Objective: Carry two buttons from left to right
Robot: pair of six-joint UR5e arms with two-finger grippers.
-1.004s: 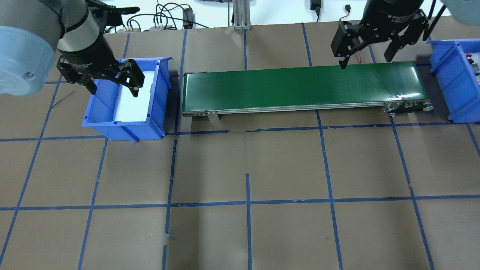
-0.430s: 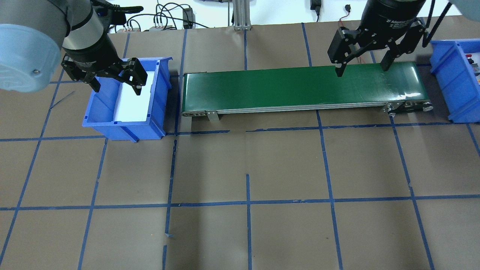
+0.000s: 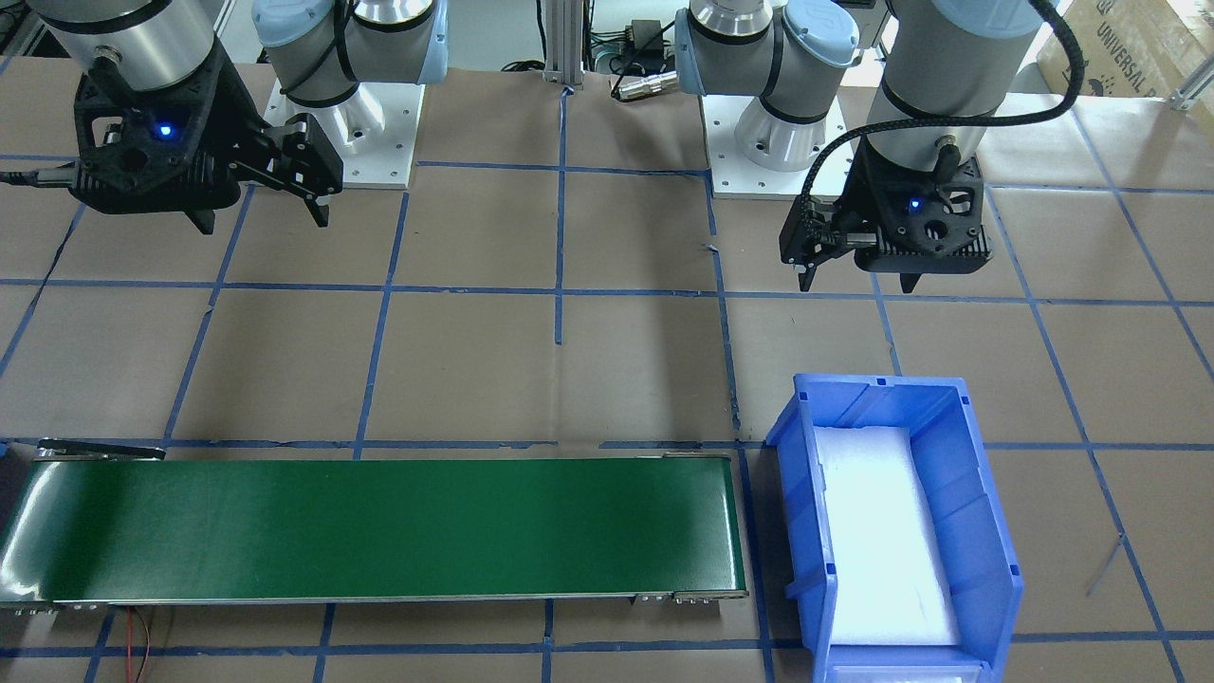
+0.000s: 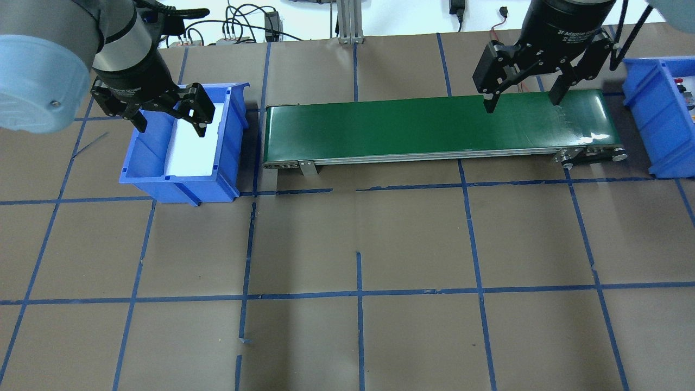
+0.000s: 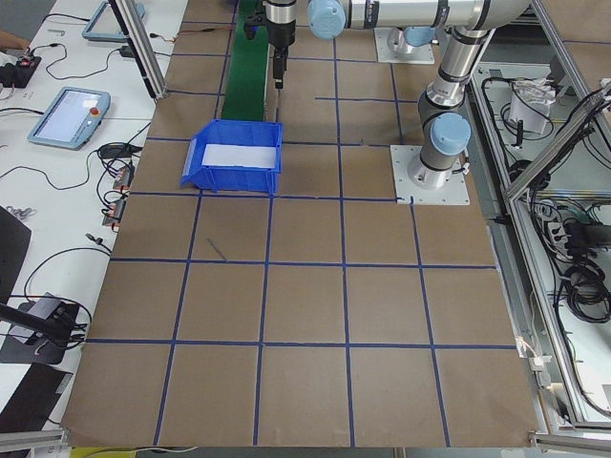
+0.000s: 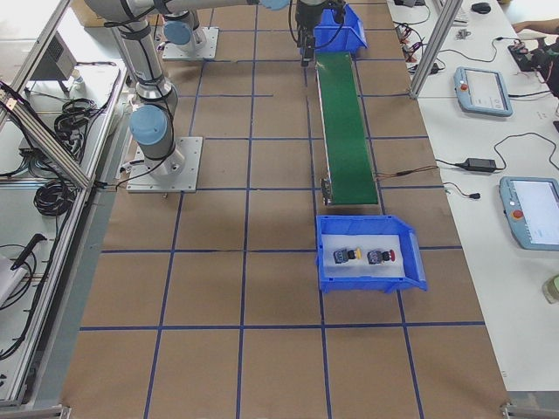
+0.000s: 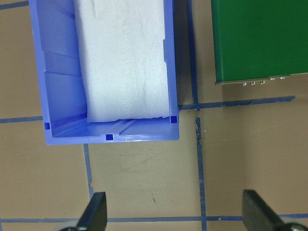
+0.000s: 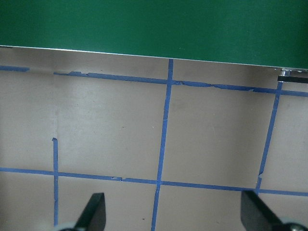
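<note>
The two buttons lie in the blue right-hand bin [image 6: 367,281], the yellow-capped button [image 6: 348,255] beside the red-capped button [image 6: 381,256]. The overhead view shows only a corner of that bin [image 4: 651,119]. My left gripper [image 4: 171,129] hangs open and empty above the blue left bin [image 4: 228,146], which holds just a white foam pad [image 4: 193,155]. The left wrist view shows its fingers [image 7: 94,214] spread over bare table near that bin [image 7: 57,72]. My right gripper [image 4: 521,104] hangs open and empty over bare table on the robot's side of the green conveyor belt [image 4: 407,125]. Its fingers [image 8: 91,214] show wide apart.
The conveyor belt [image 3: 379,531] runs between the two bins. Brown paper with a blue tape grid covers the table. The arm bases [image 3: 768,142] stand on the robot's side. Cables and pendants lie beyond the far edge. The left bin [image 3: 977,512] sits at the belt's end.
The left gripper has drifted slightly to the right and farther back over the left bin. The right gripper has shifted a little to the left beside the belt. Both stay open.
</note>
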